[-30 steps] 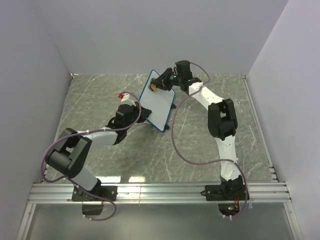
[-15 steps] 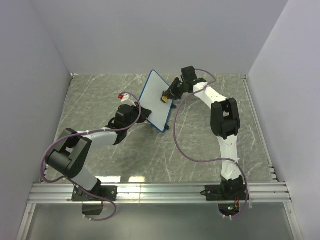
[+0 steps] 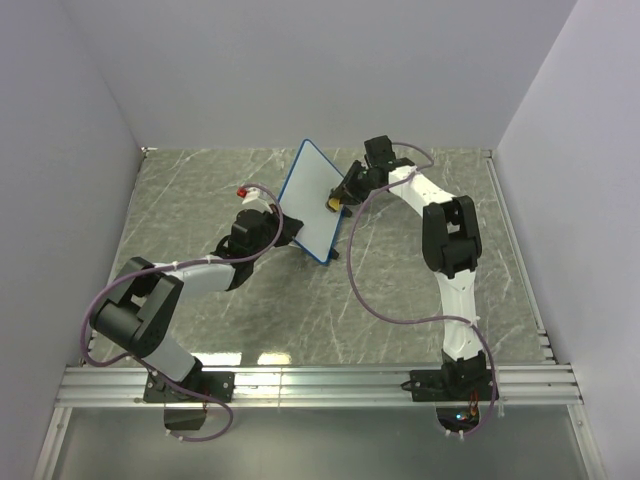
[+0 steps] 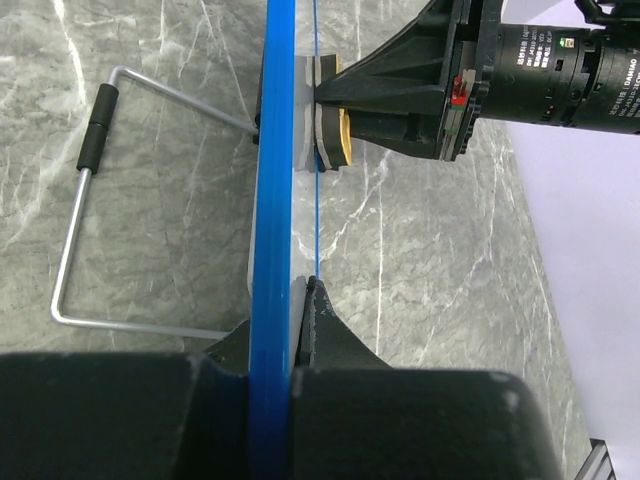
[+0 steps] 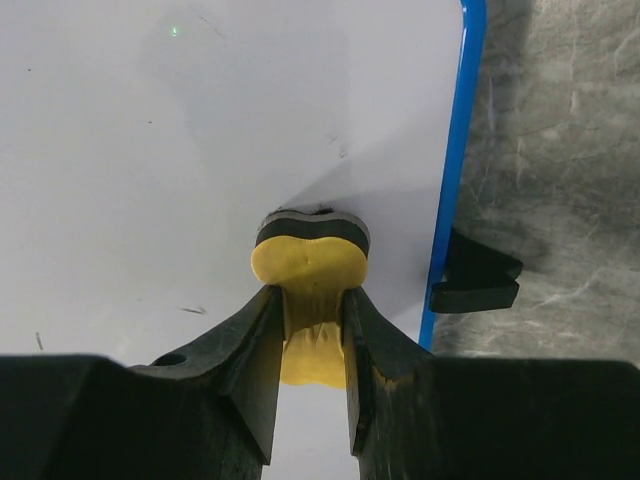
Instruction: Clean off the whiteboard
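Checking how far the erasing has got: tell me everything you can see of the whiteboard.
The whiteboard is a small white rectangle in a thin blue frame, with a black foot and a wire stand behind. It stands steeply tilted on edge. The left claw clamps its frame. The yellow eraser in the right claw presses on its face, which shows only faint specks.

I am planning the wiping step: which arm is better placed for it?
Right: the right claw presses the yellow eraser on the whiteboard; the left claw only clamps its blue frame.
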Action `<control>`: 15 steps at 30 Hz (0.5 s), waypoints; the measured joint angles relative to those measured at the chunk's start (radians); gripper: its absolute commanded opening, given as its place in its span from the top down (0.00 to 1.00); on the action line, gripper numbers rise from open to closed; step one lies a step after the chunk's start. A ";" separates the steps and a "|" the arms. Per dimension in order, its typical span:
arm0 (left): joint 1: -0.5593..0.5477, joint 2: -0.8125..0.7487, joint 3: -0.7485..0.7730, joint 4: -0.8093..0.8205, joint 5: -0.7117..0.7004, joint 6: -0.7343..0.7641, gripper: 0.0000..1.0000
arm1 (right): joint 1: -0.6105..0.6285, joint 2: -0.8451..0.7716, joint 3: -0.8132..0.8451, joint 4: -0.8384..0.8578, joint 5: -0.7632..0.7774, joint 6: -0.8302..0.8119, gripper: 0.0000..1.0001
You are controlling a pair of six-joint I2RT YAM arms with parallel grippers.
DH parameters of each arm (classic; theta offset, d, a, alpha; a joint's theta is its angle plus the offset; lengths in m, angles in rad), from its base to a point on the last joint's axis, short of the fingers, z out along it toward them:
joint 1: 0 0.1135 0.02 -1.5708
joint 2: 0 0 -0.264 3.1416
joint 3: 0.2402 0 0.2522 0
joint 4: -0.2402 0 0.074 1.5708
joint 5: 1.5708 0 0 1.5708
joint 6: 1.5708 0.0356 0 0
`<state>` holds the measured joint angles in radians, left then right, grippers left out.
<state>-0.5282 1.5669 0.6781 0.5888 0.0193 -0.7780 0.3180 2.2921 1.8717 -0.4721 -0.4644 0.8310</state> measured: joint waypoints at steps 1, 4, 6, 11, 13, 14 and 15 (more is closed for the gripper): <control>0.000 0.000 0.000 0.000 0.000 0.001 1.00 | 0.000 0.000 0.002 0.000 -0.004 0.006 1.00; 0.000 -0.001 0.000 0.000 0.000 0.005 1.00 | 0.003 0.013 0.049 -0.008 -0.044 0.031 1.00; -0.001 -0.001 0.000 0.000 0.000 0.006 1.00 | 0.017 0.030 0.112 -0.007 -0.071 0.050 1.00; -0.001 0.000 0.000 -0.003 -0.005 -0.011 1.00 | 0.078 0.038 0.203 0.072 -0.137 0.099 1.00; -0.001 0.000 0.000 -0.006 -0.010 -0.038 1.00 | 0.099 0.037 0.208 0.107 -0.161 0.117 1.00; -0.001 0.000 -0.002 -0.007 -0.013 -0.048 1.00 | 0.105 0.037 0.208 0.121 -0.172 0.123 1.00; -0.001 0.000 -0.003 -0.007 -0.015 -0.056 1.00 | 0.111 0.037 0.209 0.136 -0.184 0.133 1.00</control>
<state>-0.5289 1.5669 0.6754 0.5819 0.0044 -0.8345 0.4294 2.3295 2.0804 -0.3359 -0.6483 0.9638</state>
